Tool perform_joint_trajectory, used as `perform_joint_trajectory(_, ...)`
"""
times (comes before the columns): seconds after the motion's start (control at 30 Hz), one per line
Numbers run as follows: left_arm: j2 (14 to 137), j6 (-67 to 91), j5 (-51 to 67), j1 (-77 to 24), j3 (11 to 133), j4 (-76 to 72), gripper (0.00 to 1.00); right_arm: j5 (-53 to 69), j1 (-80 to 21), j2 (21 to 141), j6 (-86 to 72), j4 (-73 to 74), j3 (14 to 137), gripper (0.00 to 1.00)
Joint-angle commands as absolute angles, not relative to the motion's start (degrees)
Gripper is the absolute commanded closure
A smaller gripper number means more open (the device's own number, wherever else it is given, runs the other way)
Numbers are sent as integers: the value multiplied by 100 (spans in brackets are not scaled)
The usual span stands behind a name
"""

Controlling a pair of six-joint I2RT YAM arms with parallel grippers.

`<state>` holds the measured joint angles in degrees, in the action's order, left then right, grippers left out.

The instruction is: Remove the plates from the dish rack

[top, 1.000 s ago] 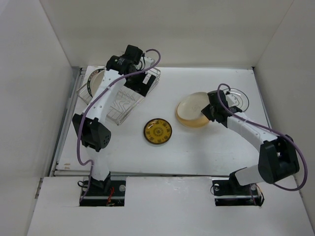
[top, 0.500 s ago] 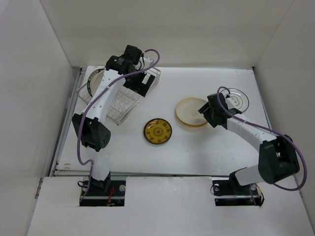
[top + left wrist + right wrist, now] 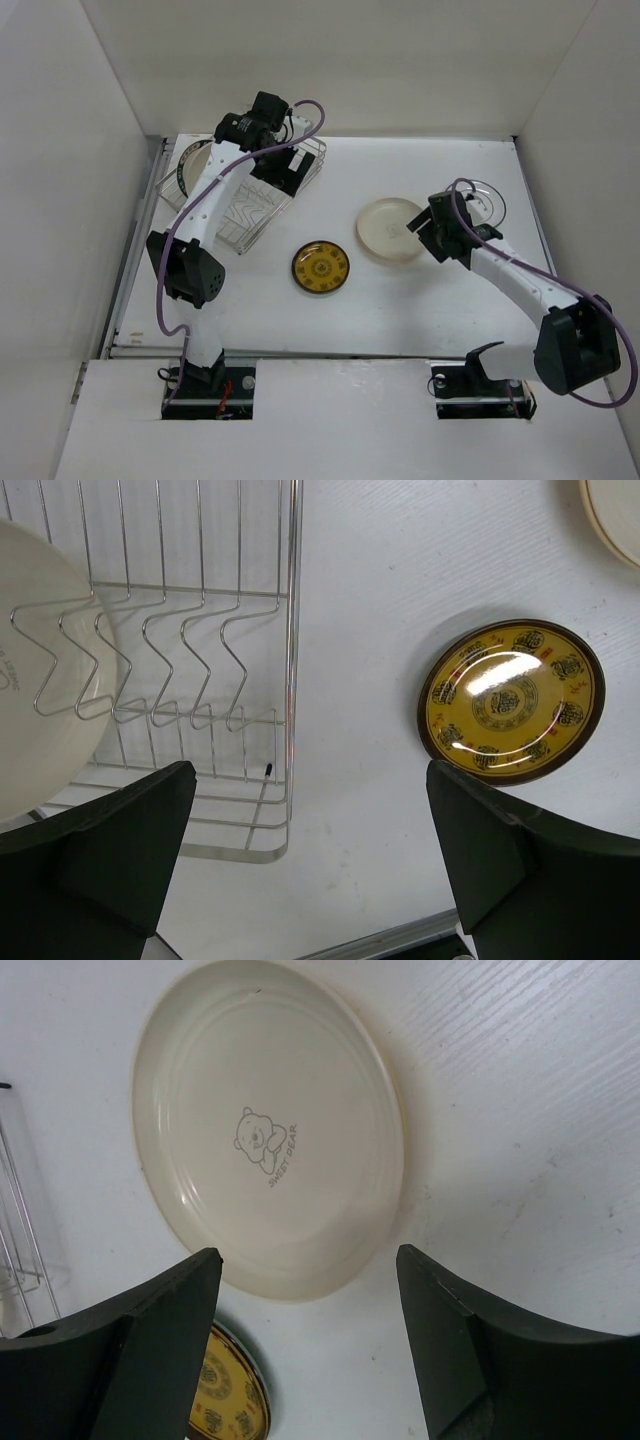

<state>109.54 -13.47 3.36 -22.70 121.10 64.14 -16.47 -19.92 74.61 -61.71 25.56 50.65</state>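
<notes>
Three plates lie flat on the table (image 3: 420, 310), outside the dish rack (image 3: 240, 215). A dark plate (image 3: 320, 267) w/ gold centre is near the middle, and a cream plate (image 3: 388, 230) is at approx 2 o'clock from it. The rack is at 10 o'clock from the dark plate. One ringed plate (image 3: 190, 162), pale w/ a dark ring, stands in the rack's far-left end. One more pale plate (image 3: 488, 200) lies at 2 o'clock from the cream one, partly hidden behind the R arm.

L gripper (image 3: 310, 770) hangs over the rack's right end. Its fingers are spread wide and hold nothing.

R gripper (image 3: 308, 1252) is at the cream plate's 3 o'clock edge, fingers also wide apart w/ nothing between them. The plate has a small bear print and lies just beyond the tips. If they touch it, I cannot tell.
</notes>
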Motion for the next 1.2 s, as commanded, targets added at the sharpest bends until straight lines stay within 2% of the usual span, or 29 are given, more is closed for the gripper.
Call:
perform_joint_trajectory(0.0,10758,-1441,290,-2241,12296,6425,0,-1608,-1978,7330,-6170,2575,4983,23)
perform_joint_trajectory(0.3,11074,-1433,290,-2241,12885,6671,0,-1661,-1978,7945,-6056,2426,5177,24)
perform_joint_trajectory(0.73,10495,-1318,-44,-2188,12156,6442,0,-2320,-1978,7594,-6179,2927,5125,26)
perform_joint_trajectory(1.0,10143,-1318,-158,-1829,11637,6328,0,-2618,-1978,8875,-6117,2944,5826,39)
perform_joint_trajectory(1.17,9949,-1318,-158,-1591,11637,6328,0,-2698,-1978,9290,-6117,2892,6021,44)
